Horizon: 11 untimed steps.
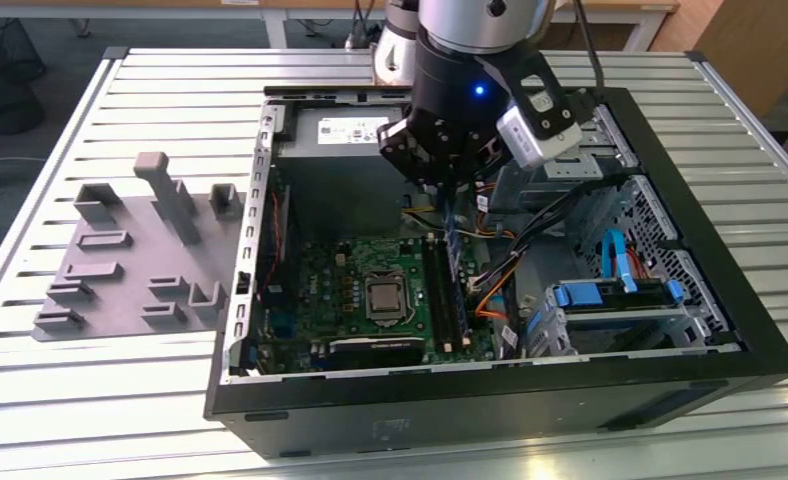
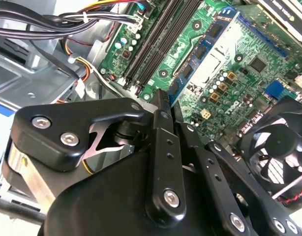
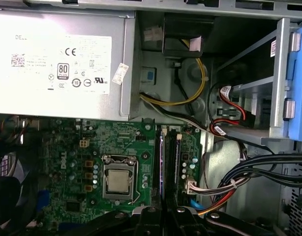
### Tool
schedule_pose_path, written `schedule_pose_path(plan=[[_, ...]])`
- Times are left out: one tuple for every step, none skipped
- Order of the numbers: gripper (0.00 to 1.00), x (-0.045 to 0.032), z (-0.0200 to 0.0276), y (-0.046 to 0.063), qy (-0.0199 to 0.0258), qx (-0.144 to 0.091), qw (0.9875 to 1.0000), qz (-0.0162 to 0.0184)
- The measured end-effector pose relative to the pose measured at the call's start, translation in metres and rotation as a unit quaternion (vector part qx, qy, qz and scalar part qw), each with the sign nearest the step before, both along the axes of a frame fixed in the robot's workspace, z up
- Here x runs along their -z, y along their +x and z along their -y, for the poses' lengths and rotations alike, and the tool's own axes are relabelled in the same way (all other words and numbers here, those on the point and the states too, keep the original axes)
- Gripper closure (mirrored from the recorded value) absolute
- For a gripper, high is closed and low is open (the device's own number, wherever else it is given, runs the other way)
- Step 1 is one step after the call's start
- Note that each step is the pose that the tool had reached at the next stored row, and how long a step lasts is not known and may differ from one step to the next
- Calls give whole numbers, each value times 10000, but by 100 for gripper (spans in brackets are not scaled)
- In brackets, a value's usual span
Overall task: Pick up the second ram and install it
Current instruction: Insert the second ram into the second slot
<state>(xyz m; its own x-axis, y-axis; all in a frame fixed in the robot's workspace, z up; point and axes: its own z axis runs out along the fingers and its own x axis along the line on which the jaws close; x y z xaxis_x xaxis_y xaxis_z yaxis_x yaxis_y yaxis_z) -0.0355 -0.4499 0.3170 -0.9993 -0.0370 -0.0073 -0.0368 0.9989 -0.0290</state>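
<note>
Fingers (image 2: 163,98) above motherboard (image 2: 225,64) (slots close beneath)

One motherboard (image 1: 367,300), one tray (image 1: 134,265)

You've got even, cool daylight across the exterior view, with a bright glare patch on the slatted table (image 1: 594,462) along its near edge and soft sheen on the ribs. Inside the computer case (image 1: 768,360) it's dimmer, the floor under the arm sitting in shadow, and a small blue indicator light (image 1: 478,92) glows sharply on the arm. In the second wrist view the gripper (image 2: 161,98) is close and slightly soft, its black links catching pale highlights, while the motherboard (image 2: 229,73) beyond is crisp and well lit. In the first wrist view the power supply (image 3: 62,59) label is bright and washed, and the lower left corner falls dark.
</note>
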Motion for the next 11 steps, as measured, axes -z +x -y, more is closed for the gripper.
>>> schedule_pose_path(plan=[[86,12,0,0,-1,1,10000,-1],[86,20,0,0,0,1,10000,-1],[86,23,0,1,-1,1,10000,-1],[86,23,0,1,-2,1,10000,-2],[86,24,0,1,-2,1,10000,-2],[86,25,0,1,-1,1,10000,-1],[86,26,0,1,0,1,10000,-1],[86,26,0,1,0,1,10000,-1],[86,27,0,1,-1,1,10000,-1],[86,32,0,1,1,1,10000,0],[86,35,1,1,1,1,10000,-2]])
